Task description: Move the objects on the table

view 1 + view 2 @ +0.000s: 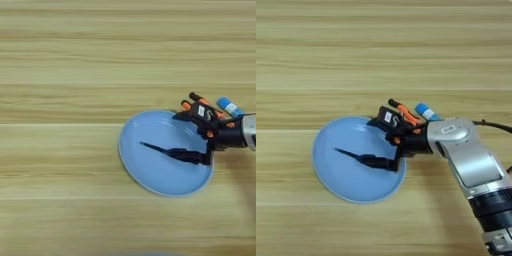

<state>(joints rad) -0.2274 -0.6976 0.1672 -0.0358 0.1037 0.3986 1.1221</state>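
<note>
Pincer (376, 140) over light-blue plate (150, 175), black stick hard to distinguish, blue tube (426, 112) half hidden

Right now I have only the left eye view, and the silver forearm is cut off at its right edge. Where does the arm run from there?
Observer: The silver forearm slants down toward the bottom right corner of the right eye view and ends in a dark banded joint.
Operator: Is there anything else out there, right of the small blue tube with the white label?
Observer: Yes, a thin black cable leaves the forearm's upper end, just right of the small blue tube. It runs over the light wooden table to the right edge.
</note>
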